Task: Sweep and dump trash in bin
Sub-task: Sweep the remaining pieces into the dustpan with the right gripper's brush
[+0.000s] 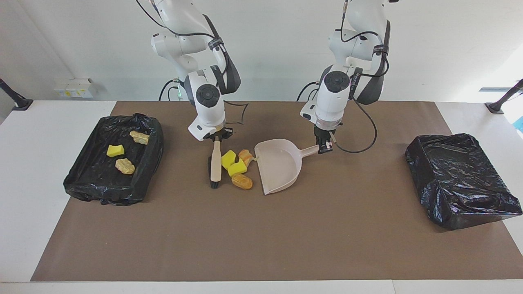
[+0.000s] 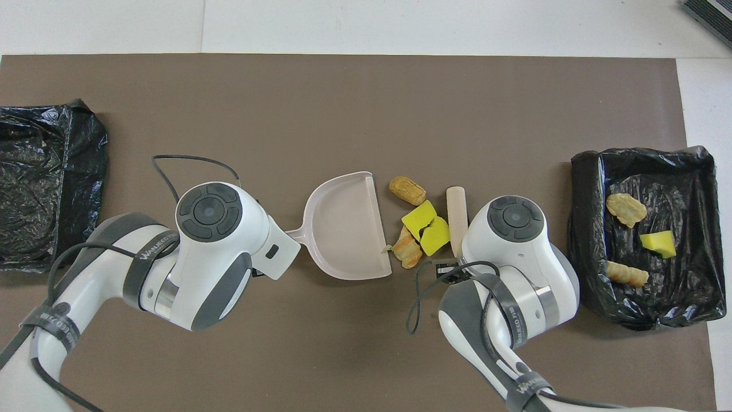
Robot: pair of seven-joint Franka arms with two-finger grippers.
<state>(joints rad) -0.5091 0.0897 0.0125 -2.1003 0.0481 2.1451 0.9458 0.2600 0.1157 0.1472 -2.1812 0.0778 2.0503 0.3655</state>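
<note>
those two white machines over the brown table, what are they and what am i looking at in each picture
They are two robot arms at one table, each ending in a two-finger gripper. One picture faces them from across the table; the other looks down from above their own end, so its sides are flipped.

The right gripper is shut on a brush. The left gripper is shut on the handle of a beige dustpan. Between brush and pan lie four pieces of trash, yellow sponge chunks and bread-like lumps, bunched at the pan's open edge. A black-lined bin at the right arm's end holds three more pieces; a second bin sits at the left arm's end.
</note>
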